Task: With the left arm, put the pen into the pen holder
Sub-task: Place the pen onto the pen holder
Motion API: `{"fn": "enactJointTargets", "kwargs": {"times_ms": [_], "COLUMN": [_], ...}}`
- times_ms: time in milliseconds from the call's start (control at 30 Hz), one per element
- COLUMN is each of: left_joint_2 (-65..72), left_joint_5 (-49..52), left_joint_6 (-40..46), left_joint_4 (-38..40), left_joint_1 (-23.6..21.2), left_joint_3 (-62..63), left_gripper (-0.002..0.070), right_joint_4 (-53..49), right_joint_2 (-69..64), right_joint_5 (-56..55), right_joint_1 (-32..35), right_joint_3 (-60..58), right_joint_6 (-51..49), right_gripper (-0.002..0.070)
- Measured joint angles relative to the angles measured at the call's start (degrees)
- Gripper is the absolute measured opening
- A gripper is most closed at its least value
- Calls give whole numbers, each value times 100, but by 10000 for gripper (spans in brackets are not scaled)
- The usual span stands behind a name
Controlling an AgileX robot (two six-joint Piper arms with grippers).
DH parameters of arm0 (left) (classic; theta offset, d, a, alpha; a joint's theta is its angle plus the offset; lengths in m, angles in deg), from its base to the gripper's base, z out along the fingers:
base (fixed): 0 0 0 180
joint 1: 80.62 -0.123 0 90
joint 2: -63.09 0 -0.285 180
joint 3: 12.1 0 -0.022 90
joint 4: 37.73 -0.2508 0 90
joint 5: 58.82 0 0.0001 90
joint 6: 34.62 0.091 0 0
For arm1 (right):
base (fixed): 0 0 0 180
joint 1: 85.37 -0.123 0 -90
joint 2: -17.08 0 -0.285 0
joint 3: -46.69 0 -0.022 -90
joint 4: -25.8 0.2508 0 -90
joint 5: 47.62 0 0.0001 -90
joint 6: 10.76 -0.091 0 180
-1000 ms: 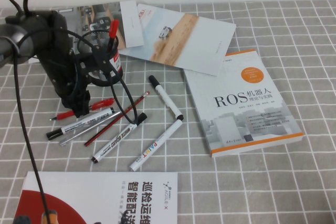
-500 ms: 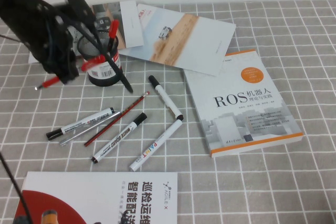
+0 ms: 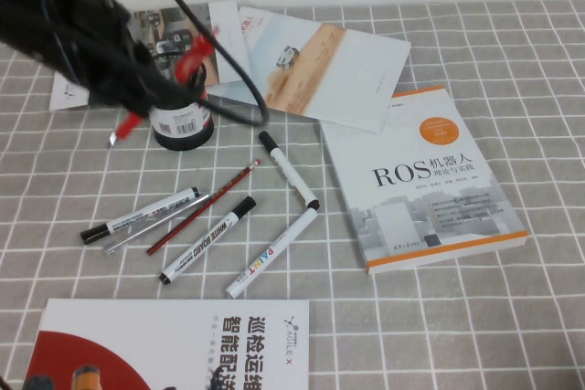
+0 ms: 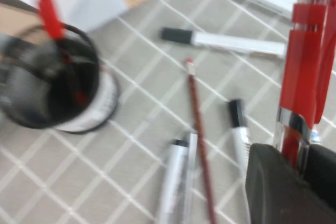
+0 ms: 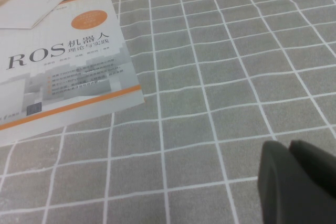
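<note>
**Red pen aloft beside the mesh cup**

Red plastic catches our eye first: the pen (image 3: 126,124) hangs tilted in the air at the far left, clenched in the left gripper (image 3: 114,98), its tip pointing down toward the cloth just beside the pen holder (image 3: 181,109). From the left wrist we see the fingers (image 4: 281,184) pinching the clear part of the barrel, the red cap rising above them. The black wire-mesh holder stands upright on the grey checked tablecloth (image 3: 475,317), barcode label facing us, with another red pen (image 3: 194,58) already leaning inside. In front of it lie several white markers (image 3: 208,238) and a dark-red pencil (image 3: 203,206), untouched. Further right rests the ROS book (image 3: 422,180). The right gripper (image 5: 296,179) hovers low over bare cloth near that book, its fingers closed together on nothing.
</note>
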Motion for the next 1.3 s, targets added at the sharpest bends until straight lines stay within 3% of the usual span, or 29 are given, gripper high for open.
{"fn": "enactJointTargets", "kwargs": {"times_ms": [167, 267, 567, 667, 800, 900, 1100, 1300], "left_joint_2": [-256, -556, -1990, -2053, -2027, -1869, -1166, -159], "left_joint_5": [-391, -1144, -5664, -6695, -7587, -8329, -9605, -10058], "left_joint_6": [-39, -55, -796, -1715, -3745, -4748, -5259, -5362], "left_joint_4": [25, 103, 532, 41, -1531, -2426, -2745, -2785], "left_joint_1": [196, 219, 282, 282, 282, 282, 282, 282], "left_joint_3": [-817, -1398, -4027, -4473, -4760, -4775, -4704, -3986], "left_gripper": [70, 70, 70, 70, 70, 70, 70, 70], "right_joint_4": [0, 0, 0, 0, 0, 0, 0, 0], "right_joint_2": [0, 0, 0, 0, 0, 0, 0, 0], "right_joint_5": [0, 0, 0, 0, 0, 0, 0, 0], "right_joint_1": [0, 0, 0, 0, 0, 0, 0, 0], "right_joint_3": [0, 0, 0, 0, 0, 0, 0, 0], "right_joint_6": [0, 0, 0, 0, 0, 0, 0, 0], "right_gripper": [-15, -15, -15, -15, -15, -15, -15, -15]}}
